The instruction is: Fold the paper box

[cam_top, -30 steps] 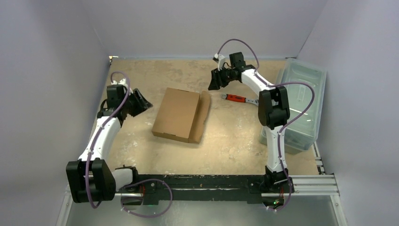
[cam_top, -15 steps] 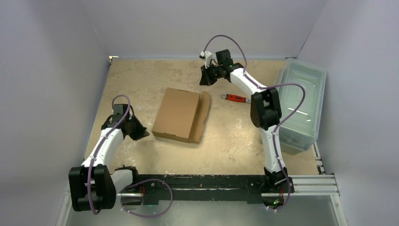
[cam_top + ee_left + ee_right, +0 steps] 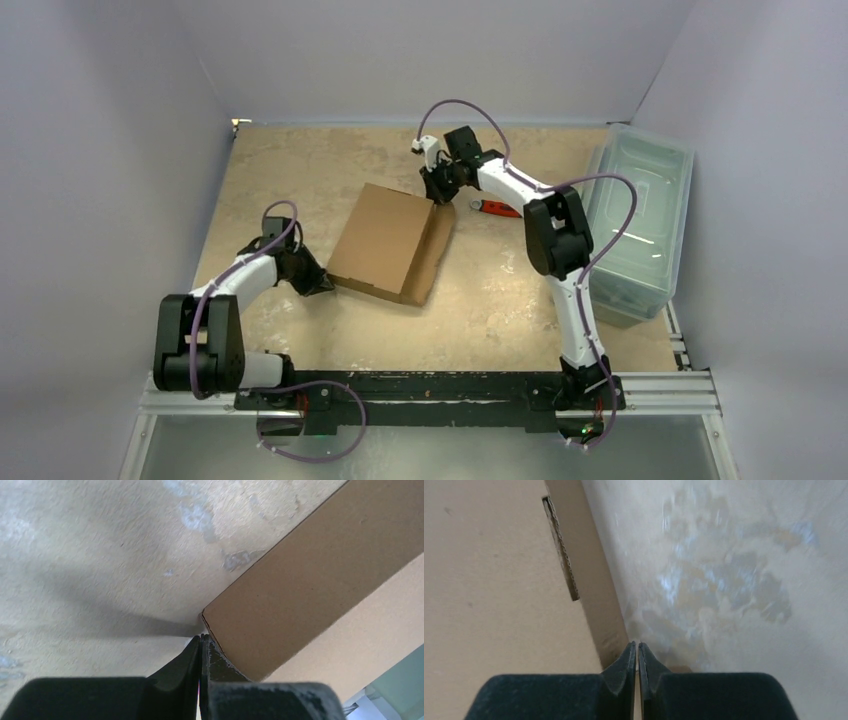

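The brown paper box [image 3: 380, 240] lies mid-table, mostly closed, with one flap [image 3: 435, 250] along its right side. My left gripper [image 3: 318, 284] is shut and empty, its tips at the box's near-left corner [image 3: 206, 620]. My right gripper [image 3: 437, 193] is shut and empty, its tips at the box's far-right corner, beside the flap edge [image 3: 601, 630]. The box fills the left of the right wrist view [image 3: 489, 580] and the right of the left wrist view [image 3: 310, 595].
A red-handled wrench [image 3: 495, 209] lies just right of my right gripper. A translucent grey-green bin [image 3: 640, 215] stands along the table's right edge. Grey walls close in the left, back and right sides.
Both arms have closed in on the box: the left gripper swung down and right to its near-left corner, the right gripper moved left and nearer to its far-right corner. The box shifted slightly.
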`<state>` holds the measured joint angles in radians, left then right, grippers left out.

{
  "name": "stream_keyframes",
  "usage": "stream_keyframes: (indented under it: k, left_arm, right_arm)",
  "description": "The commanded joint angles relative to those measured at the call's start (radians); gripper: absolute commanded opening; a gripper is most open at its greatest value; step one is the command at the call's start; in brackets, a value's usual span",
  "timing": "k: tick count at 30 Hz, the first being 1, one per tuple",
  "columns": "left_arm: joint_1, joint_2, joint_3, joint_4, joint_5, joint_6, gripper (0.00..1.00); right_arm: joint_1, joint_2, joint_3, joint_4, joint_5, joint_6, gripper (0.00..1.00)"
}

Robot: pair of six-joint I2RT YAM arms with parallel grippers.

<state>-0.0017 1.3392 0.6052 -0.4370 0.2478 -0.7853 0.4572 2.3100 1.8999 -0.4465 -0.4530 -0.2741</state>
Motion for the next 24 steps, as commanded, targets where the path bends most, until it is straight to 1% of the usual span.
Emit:
stream_keyframes:
  k: [1, 9, 15, 17, 20, 24]
  left_arm:
    - [-0.018, 0.046, 0.087, 0.092, -0.019, 0.009, 0.00]
    - [-0.018, 0.205, 0.253, 0.094, -0.047, 0.085, 0.00]
    - [-0.020, 0.350, 0.409, 0.092, -0.032, 0.137, 0.00]
    - [-0.019, 0.380, 0.442, 0.082, -0.034, 0.158, 0.00]
    - [-0.019, 0.406, 0.476, 0.054, -0.051, 0.198, 0.00]
    - [-0.015, 0.379, 0.498, 0.004, -0.111, 0.253, 0.00]
  right_arm:
    - [0.014, -0.115, -0.079, 0.008, 0.029, -0.068, 0.06]
    - [0.043, -0.294, -0.315, 0.069, 0.077, -0.102, 0.05]
    - [0.061, -0.400, -0.491, 0.109, 0.117, -0.069, 0.06]
    - [0.060, -0.415, -0.526, 0.123, 0.135, -0.039, 0.08]
    - [0.046, -0.462, -0.562, 0.140, 0.215, -0.022, 0.13]
    - [-0.011, -0.545, -0.583, 0.131, 0.192, -0.020, 0.19]
